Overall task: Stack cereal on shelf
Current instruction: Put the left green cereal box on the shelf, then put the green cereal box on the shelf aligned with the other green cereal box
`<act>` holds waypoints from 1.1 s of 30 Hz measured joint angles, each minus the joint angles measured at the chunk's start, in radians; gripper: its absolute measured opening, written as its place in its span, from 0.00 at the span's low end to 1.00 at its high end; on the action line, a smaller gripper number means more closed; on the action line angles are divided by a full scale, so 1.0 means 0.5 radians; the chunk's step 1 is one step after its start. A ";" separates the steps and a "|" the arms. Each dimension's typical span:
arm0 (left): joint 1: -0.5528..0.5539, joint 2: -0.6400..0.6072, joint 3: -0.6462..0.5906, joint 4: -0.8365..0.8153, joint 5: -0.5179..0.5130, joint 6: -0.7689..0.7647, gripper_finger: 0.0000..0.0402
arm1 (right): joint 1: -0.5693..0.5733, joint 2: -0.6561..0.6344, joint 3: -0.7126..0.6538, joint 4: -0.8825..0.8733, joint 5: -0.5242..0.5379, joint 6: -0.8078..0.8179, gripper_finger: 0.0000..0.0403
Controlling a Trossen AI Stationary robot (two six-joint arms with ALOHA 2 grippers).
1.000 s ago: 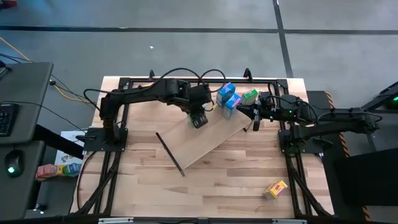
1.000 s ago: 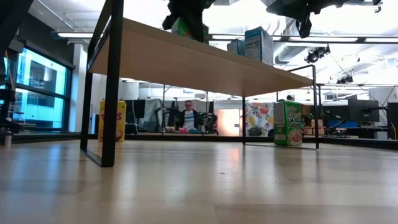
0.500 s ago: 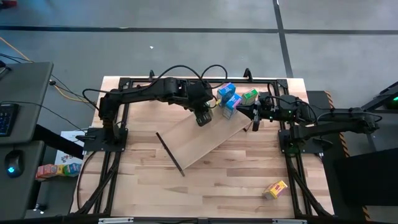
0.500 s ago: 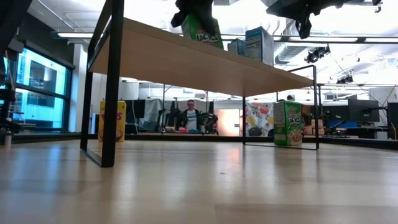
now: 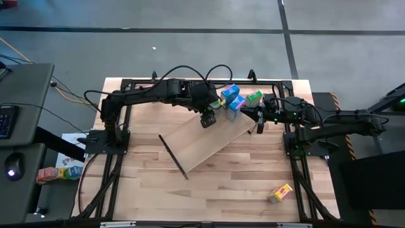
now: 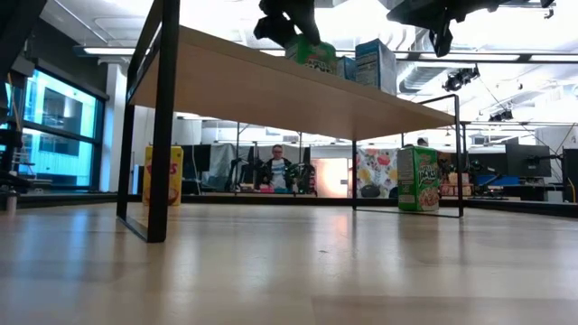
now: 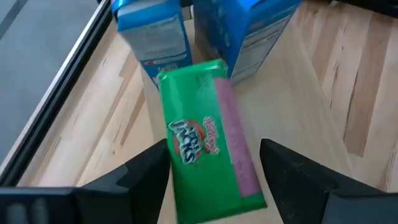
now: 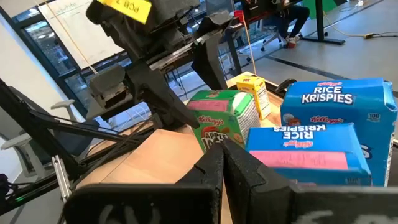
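My left gripper is over the pale plywood shelf, part open around a green cereal box, which also shows in the low view and the right wrist view. Right next to that box, two blue boxes stand on the shelf's right part. My right gripper hovers shut at the shelf's right end, touching nothing. A second green box stands upright on the table beyond the shelf. One yellow box lies near the table's near right corner, and another stands behind the shelf. My left gripper has opened its two fingers around the green box, one on each long side, coming from above and pointing down. The box's printed face looks up toward the wrist camera. Its lower end is at the shelf top beside the blue boxes; whether it rests there I cannot tell.
The shelf lies slantwise on the plank tabletop, with a black bracket at its left end. The left and middle of the shelf top are bare. Black frame rails run along the table's sides. A person sits in the room beyond.
My left gripper has carried the green box along the shelf toward the table's right and far side, up to the blue boxes, and has lowered it. The box now stands closer to the shelf top. My right gripper has kept still.
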 joint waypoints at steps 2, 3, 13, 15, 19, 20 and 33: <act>0.007 -0.012 0.004 0.028 0.014 0.038 0.59 | -0.001 0.000 0.000 0.000 0.000 0.000 0.00; 0.012 -0.017 0.031 0.018 0.016 0.065 0.59 | -0.001 0.000 0.000 0.002 0.000 0.000 0.00; 0.051 -0.295 0.265 0.099 0.023 0.306 0.57 | -0.006 -0.038 0.002 0.421 0.072 -0.152 0.00; 0.071 -0.399 0.261 0.174 0.023 0.309 0.56 | -0.019 -0.058 0.000 0.441 0.153 -0.152 0.00; 0.109 -0.596 0.254 0.262 0.019 0.310 0.54 | -0.064 -0.086 0.002 0.454 0.241 -0.120 0.02; 0.112 -0.639 0.237 0.281 0.018 0.314 0.54 | -0.074 -0.089 0.002 0.445 0.243 -0.119 0.04; 0.107 -1.655 -1.657 1.900 0.007 0.026 0.48 | -0.186 -0.070 0.231 0.092 0.188 -0.222 0.46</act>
